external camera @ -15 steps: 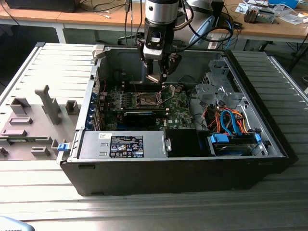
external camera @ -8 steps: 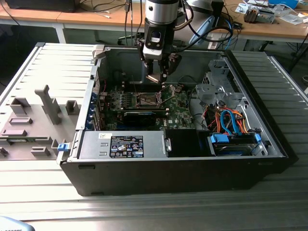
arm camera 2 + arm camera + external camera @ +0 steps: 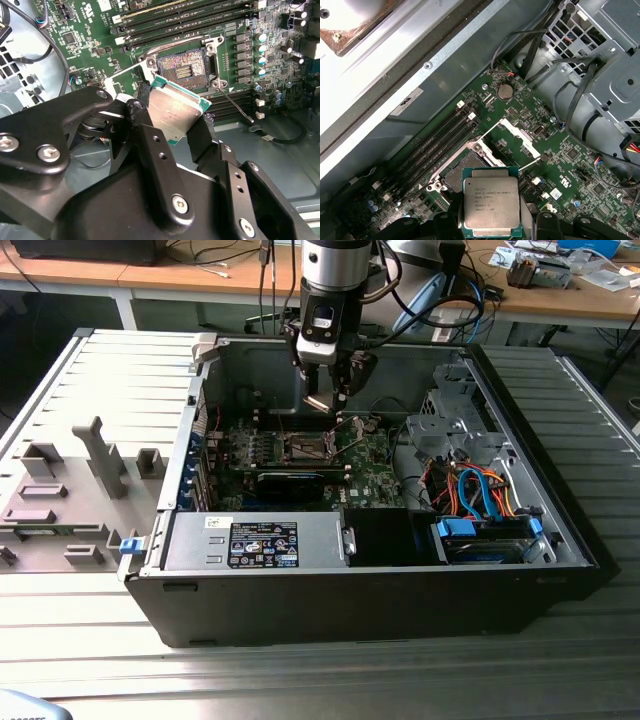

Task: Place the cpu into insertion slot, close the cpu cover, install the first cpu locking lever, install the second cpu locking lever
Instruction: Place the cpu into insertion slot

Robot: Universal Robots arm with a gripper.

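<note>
My gripper (image 3: 325, 398) hangs inside the open computer case, a little above the green board, and is shut on the cpu (image 3: 175, 107). The cpu is a flat square chip with a dull silver top (image 3: 491, 205), gripped by two opposite edges between the black fingers (image 3: 145, 130). The insertion slot (image 3: 187, 70) lies open just beyond the chip; in the first wrist view the chip hides part of the insertion slot (image 3: 457, 175). The cpu cover (image 3: 517, 136) stands swung up beside the slot. A thin locking lever (image 3: 239, 106) sticks out, unlatched.
Memory slots (image 3: 175, 20) run along both sides of the socket. A long black card (image 3: 290, 482) and a labelled power-supply box (image 3: 262, 540) sit nearer the case front. A drive cage with coloured cables (image 3: 480, 500) fills the exterior view's right. A grey fixture tray (image 3: 70, 490) lies outside the case.
</note>
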